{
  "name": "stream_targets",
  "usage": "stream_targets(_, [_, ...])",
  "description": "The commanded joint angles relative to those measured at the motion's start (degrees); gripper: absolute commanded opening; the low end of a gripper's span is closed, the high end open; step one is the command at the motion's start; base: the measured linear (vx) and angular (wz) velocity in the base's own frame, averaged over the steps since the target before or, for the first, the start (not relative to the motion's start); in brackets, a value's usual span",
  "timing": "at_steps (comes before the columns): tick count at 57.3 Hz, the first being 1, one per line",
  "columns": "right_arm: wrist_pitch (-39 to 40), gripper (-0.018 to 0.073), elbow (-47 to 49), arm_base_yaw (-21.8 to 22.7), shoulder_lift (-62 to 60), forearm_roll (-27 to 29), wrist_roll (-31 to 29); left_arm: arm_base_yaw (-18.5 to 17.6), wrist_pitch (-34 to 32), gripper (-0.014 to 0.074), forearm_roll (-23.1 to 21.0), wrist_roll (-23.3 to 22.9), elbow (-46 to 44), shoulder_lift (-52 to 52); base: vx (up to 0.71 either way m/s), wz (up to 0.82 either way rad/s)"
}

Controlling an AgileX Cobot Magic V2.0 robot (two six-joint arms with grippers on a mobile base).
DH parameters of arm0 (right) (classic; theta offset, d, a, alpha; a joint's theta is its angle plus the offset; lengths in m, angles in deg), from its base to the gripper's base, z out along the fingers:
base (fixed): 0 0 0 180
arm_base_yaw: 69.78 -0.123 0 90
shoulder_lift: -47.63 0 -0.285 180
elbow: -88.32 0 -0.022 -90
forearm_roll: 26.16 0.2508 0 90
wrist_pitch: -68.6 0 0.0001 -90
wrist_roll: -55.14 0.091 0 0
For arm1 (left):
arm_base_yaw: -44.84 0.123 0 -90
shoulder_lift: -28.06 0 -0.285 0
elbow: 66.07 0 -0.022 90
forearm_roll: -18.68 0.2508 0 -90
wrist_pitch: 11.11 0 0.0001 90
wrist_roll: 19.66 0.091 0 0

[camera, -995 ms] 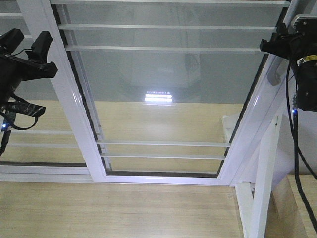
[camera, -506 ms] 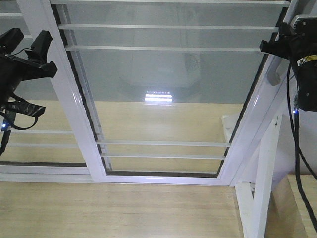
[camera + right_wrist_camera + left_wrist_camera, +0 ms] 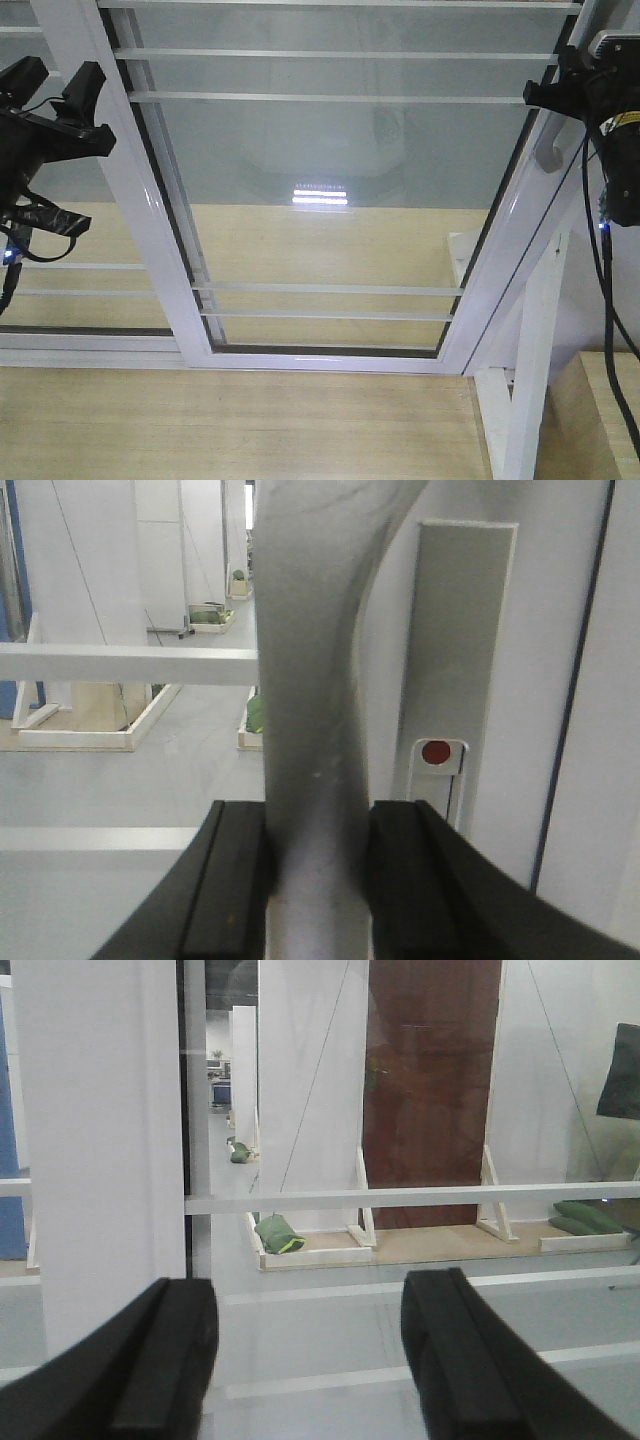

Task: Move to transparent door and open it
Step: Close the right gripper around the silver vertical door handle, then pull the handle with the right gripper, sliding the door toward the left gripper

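The transparent door (image 3: 330, 200) fills the front view, clear glass in a glossy white frame with thin white bars. Its curved grey handle (image 3: 547, 152) sits on the right stile. My right gripper (image 3: 545, 95) is at that handle. In the right wrist view the right gripper (image 3: 315, 880) is shut on the handle (image 3: 310, 710), both black pads pressed against its sides, next to the lock plate (image 3: 465, 630). My left gripper (image 3: 55, 85) hovers at the upper left before the door's left stile. In its wrist view the left gripper (image 3: 310, 1350) is open, holding nothing.
A white post with a slanted brace (image 3: 530, 350) stands just right of the door. A second white-framed glass panel (image 3: 80, 290) lies to the left. Light wooden floor (image 3: 250, 420) is in front. Beyond the glass are white partitions, a brown panel (image 3: 430, 1080) and green bags (image 3: 278, 1233).
The door's frame has shifted slightly to the left, and the handle under my right gripper shows more plainly. My left arm has not moved.
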Motion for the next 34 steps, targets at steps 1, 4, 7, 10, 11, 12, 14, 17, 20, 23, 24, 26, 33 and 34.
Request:
stream_targets(1, [5.49,0.0254,1.92,-0.57,-2.67,-7.93,3.10,-0.24,-5.08,0.0523,-0.83,-0.43,-1.75,-1.56,0.00,0.00])
stream_targets(4, [5.62,0.0249,1.92,-0.57,-2.67,-10.07,4.68,-0.24,-5.08,0.0523,-0.83,-0.43,-1.75,-1.56,0.00,0.00])
stream_targets(7, [5.62,0.0246,1.92,-0.79,-2.67,-10.90,6.13,-0.24,-5.08,0.0523,-0.83,-0.43,-1.75,-1.56,0.00,0.00])
stream_targets(10, [5.62,0.0245,1.92,-1.26,-2.67,-11.26,6.53,-0.24,-5.08,0.0523,-0.83,-0.43,-1.75,-1.56,0.00,0.00])
stream_targets(11, [5.62,0.0245,1.92,-1.50,-2.67,-11.26,6.53,-0.24,-5.08,0.0523,-0.83,-0.43,-1.75,-1.56,0.00,0.00])
stream_targets(12, [5.62,0.0245,1.92,-1.68,-2.67,-11.26,6.47,-0.24,-5.08,0.0523,-0.83,-0.43,-1.75,-1.56,0.00,0.00])
stream_targets(14, [5.62,0.0245,1.92,-2.20,-2.67,-11.26,6.42,-0.24,-5.08,0.0523,-0.83,-0.43,-1.75,-1.56,0.00,0.00])
stream_targets(17, [5.62,0.0245,1.92,-2.98,-2.67,-11.20,6.42,-0.24,-5.08,0.0523,-0.83,-0.43,-1.75,-1.56,0.00,0.00])
stream_targets(20, [5.66,0.0245,1.92,-4.03,-2.67,-11.25,6.29,-0.24,-5.08,0.0523,-0.83,-0.43,-1.75,-1.56,0.00,0.00])
stream_targets(23, [5.66,0.0245,1.92,-4.92,-2.67,-11.25,5.98,-0.24,-5.08,0.0523,-0.83,-0.43,-1.75,-1.56,0.00,0.00])
stream_targets(24, [5.66,0.0245,1.92,-5.21,-2.67,-11.25,5.79,-0.24,-5.08,0.0523,-0.83,-0.43,-1.75,-1.56,0.00,0.00])
stream_targets(26, [5.66,0.0245,1.92,-5.89,-2.67,-11.25,5.39,-0.24,-5.08,0.0523,-0.83,-0.43,-1.75,-1.56,0.00,0.00])
stream_targets(33, [5.66,0.0245,1.92,-8.15,-2.67,-11.25,5.39,-0.24,-5.08,0.0523,-0.83,-0.43,-1.75,-1.56,0.00,0.00])
stream_targets(34, [5.66,0.0245,1.92,-8.58,-2.67,-11.25,5.39,-0.24,-5.08,0.0523,-0.83,-0.43,-1.75,-1.56,0.00,0.00])
